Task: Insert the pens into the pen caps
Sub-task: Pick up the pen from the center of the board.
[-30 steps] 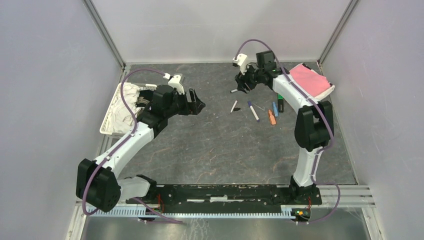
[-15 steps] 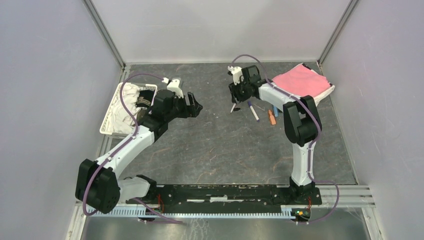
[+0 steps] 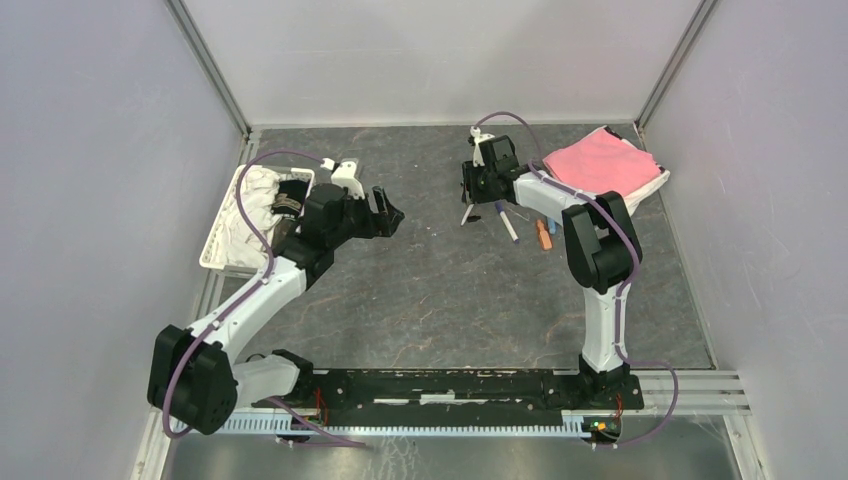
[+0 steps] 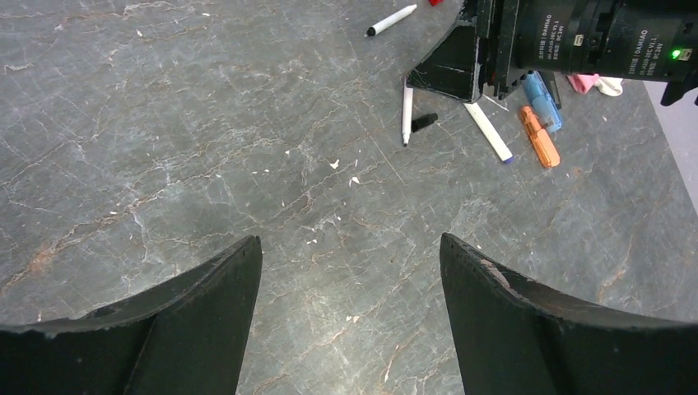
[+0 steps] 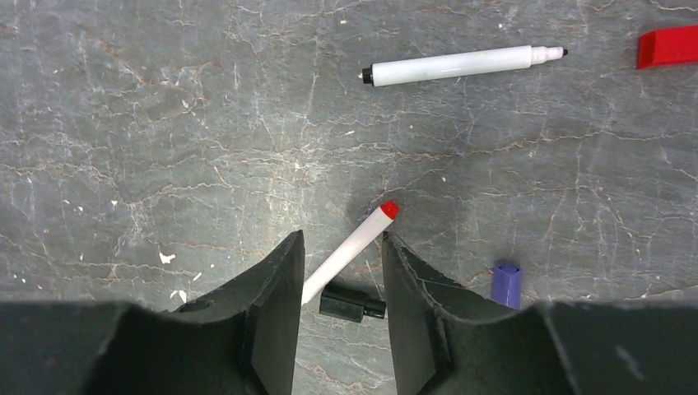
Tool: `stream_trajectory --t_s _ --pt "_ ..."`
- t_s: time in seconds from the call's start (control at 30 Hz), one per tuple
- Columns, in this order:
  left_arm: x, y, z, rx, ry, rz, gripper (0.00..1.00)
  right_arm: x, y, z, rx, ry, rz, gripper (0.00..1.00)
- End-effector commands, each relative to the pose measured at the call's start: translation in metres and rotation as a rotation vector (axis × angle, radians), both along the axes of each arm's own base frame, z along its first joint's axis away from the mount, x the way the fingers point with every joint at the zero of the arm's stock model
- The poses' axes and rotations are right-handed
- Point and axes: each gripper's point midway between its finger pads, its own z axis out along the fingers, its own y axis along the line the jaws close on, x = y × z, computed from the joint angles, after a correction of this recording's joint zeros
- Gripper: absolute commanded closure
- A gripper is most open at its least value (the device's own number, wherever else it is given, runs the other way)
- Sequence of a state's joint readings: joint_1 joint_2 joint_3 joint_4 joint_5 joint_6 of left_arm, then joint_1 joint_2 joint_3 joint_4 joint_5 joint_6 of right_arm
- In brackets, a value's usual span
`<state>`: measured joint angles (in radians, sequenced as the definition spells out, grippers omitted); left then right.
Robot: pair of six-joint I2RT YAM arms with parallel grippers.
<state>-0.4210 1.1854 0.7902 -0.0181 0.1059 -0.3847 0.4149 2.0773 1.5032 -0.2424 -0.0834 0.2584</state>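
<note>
Plenty of bare counter through the middle, from the arms' bases up to both wrists. The crowding is all at the far end: a pink cloth sits tight in the far right corner and a white tray hugs the left edge. Now the left gripper hangs over open stone, jaws spread wide, nothing between them. The right gripper is down among the pens, jaws partly drawn in and straddling the red-tipped pen, not clamped: a gap shows on the right finger's side. That pen lies flat, its long axis diagonal in the right wrist view, red tip pointing up and right, away from the gripper. A black cap lies just beside its barrel, and a purple cap sits apart to the right. Further out, a second white pen lies nearly level, narrow tip to the right. The red cap is cut off by the frame edge. The red-tipped pen's lower end vanishes behind the left finger. From the left wrist, the right arm hides part of the blue marker, while the orange marker shows whole.
</note>
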Motion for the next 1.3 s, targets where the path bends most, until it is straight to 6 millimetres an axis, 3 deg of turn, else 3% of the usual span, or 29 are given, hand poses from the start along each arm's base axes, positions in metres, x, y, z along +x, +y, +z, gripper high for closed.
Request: stream_trajectory --t_s 0.0,0.67,0.87,1.1,1.27 --pt "0.003 0.001 0.017 -0.029 -0.062 0.016 0.16 0.007 0.000 -0.001 0.012 -0.014 -0.061 0.57" --pt "-0.004 0.003 0.018 -0.048 -0.066 0.018 0.16 -0.012 0.000 -0.037 -0.069 0.041 -0.071 0.65" --pt "-0.005 0.003 0.018 -0.052 -0.066 0.016 0.16 -0.024 0.005 -0.049 -0.079 0.062 -0.037 0.79" --pt "-0.012 0.003 0.018 -0.069 -0.069 0.010 0.16 -0.037 0.028 -0.046 -0.016 0.080 0.016 0.89" --pt "-0.024 -0.011 0.021 -0.155 -0.090 -0.073 0.16 -0.050 0.045 -0.022 0.112 0.056 0.089 0.93"
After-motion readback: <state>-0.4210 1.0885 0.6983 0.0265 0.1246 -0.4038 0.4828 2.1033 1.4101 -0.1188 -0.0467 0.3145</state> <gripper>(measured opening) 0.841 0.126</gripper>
